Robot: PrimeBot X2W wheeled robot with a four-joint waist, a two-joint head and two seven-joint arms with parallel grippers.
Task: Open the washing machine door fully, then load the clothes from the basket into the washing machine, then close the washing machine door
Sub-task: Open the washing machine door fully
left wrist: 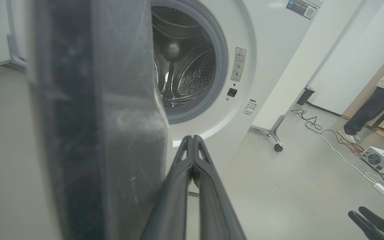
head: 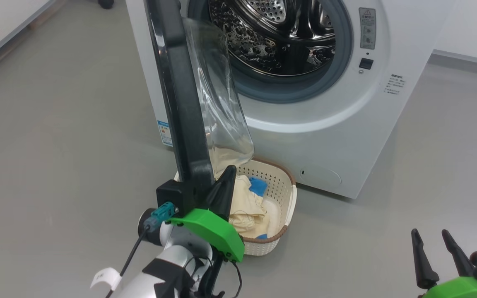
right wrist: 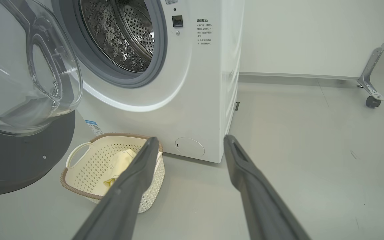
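The left pincer is seen clenched on nothing just beside the open washing machine door, above the basket of clothes, while the right pincer is released.

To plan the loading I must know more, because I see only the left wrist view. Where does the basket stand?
Observer: The basket stands on the floor before the washing machine, below the open washing machine door.
Operator: Are the clothes inside it?
Observer: Yes, pale yellow clothes and a blue piece lie in it.
Operator: Is the right claw free?
Observer: The right claw is open and holds nothing.
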